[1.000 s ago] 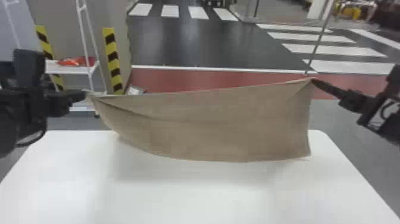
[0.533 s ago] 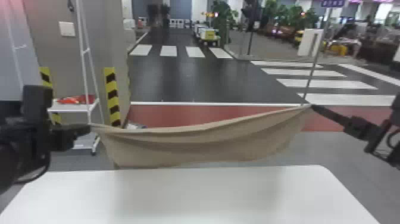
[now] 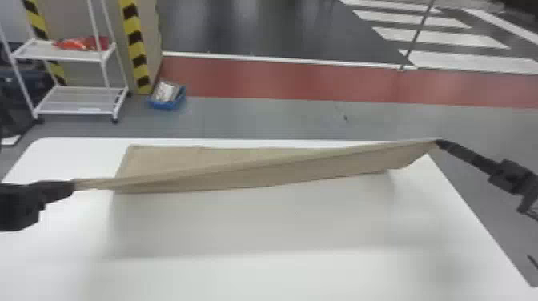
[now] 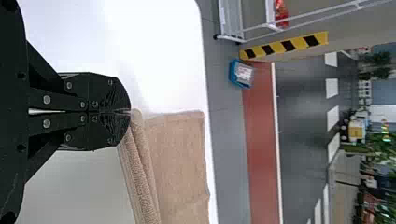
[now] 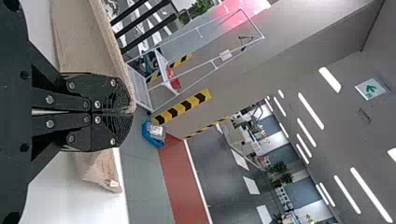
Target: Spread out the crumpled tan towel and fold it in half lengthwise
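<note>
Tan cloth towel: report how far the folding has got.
Done: the towel looks stretched out. In hand: the black left gripper and black right gripper hold it partly raised, its far part on the white table. Left: lowering it and, apparently, finishing the lengthwise fold.

Rough, matt cloth is seen in the towel point(image 3: 240, 176) across the head view's middle; a smooth, faint sheen is carried by the table point(image 3: 280, 276) below, glossy reflections by the dark floor point(image 3: 260, 28) at top

Premises noted as an industrial-type indoor hall: white crossing stripes point(image 3: 436, 38) on far black floor point(image 3: 248, 32), yellow-and-black hazard tape point(image 3: 136, 48) at far left.
</note>
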`<state>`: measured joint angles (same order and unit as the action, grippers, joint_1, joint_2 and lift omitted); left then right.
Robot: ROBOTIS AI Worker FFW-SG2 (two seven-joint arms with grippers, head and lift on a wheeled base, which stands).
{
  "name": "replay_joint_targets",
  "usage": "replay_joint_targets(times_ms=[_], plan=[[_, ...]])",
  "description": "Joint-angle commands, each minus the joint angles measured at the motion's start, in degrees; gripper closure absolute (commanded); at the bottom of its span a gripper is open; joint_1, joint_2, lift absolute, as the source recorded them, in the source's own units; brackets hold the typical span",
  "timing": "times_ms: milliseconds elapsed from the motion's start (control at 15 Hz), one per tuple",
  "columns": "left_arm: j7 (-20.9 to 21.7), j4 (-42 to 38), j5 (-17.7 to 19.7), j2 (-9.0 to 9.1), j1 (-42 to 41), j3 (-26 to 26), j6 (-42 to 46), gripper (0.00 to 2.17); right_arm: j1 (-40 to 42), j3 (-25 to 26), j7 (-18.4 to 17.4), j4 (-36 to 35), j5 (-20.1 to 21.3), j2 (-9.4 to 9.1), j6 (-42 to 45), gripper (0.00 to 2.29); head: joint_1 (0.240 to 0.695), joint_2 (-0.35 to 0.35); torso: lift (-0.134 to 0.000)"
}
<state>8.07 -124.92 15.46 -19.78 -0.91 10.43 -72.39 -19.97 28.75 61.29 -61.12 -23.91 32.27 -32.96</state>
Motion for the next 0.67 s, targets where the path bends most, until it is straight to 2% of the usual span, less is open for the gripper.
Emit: replay_joint_targets(times_ms=[0,133,333,533,600], plan=[[-0.9,-4.2,0.2,0.45,-4.5,0.8,-3.0,1.48,4.4,2.0,0.7,-0.6,-0.3,0.25,-0.2,1.51,0.695,-0.178,-0.124],[-1.1,-7.0,0.2,1.06,-7.1,1.5,-4.7,1.48,6.4,3.0,1.2,-0.6,-0.3,0.25,-0.4,1.51,0.695,-0.193,-0.124],[-1.5,-13.3,0.3,1.77,-12.3,4.2,-9.1,1.48,11.2,5.8,2.1,-4.0,-1.3,-0.1,-6.2,1.51,0.695,-0.222,-0.124],[-1.5,-16.7,1.0,1.85,-14.9,6.3,-13.2,1.48,15.3,7.1,2.6,-5.8,-2.8,-0.28,-7.3,1.51,0.695,-0.238,-0.124],[-1.5,-17.2,1.1,1.85,-15.2,6.5,-13.2,1.48,16.7,8.4,2.7,-8.0,-3.2,-0.36,-10.2,1.51,0.695,-0.24,-0.124]])
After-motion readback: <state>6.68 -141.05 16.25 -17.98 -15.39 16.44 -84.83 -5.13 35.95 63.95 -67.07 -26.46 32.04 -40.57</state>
